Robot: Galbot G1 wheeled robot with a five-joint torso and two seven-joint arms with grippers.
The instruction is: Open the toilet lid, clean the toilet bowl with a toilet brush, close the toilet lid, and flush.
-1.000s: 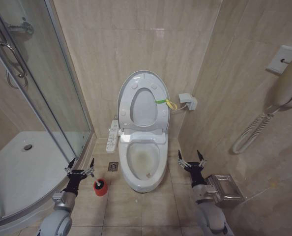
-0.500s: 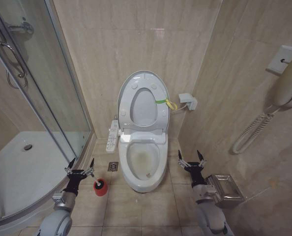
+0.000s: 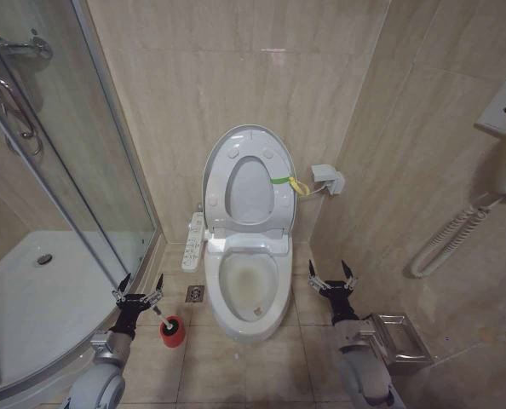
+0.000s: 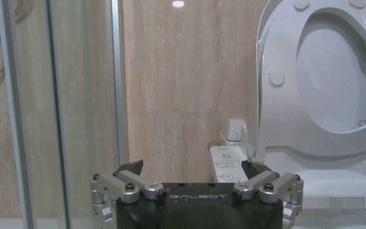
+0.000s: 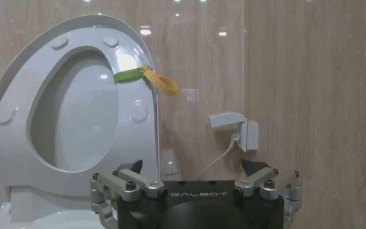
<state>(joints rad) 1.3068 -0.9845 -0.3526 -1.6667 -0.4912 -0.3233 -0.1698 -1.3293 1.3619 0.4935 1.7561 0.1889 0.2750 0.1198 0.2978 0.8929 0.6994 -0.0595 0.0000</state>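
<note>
The toilet lid (image 3: 247,183) stands raised against the back wall, the ring seat up with it, so the toilet bowl (image 3: 250,290) lies open; a brownish stain shows on its inner surface. The green strap with yellow loop (image 3: 290,181) hangs at the lid's edge on the robot's right. The toilet brush (image 3: 169,324) stands in its red holder (image 3: 173,335) on the floor tiles, between the bowl's pedestal and the shower tray (image 3: 31,298).

The left gripper (image 3: 139,286) hovers just above and beside the brush, fingers spread apart and empty. The right gripper (image 3: 332,276) hovers at the bowl's other side, likewise spread wide and holding nothing.

Handling, as judged: the brush is probably light and rigid along its thin pale handle, while the black bristle head is soft and gives no firm purchase (it may also be wet). The handle is the place to take hold, clear of the holder's rim, so that the holder stays on the floor when the brush lifts. The handle looks smooth and narrow; a loose pinch could let it swivel. The lid is glossy plastic, likely slippery on its face, and the loop offers the surer hold for closing.
</note>
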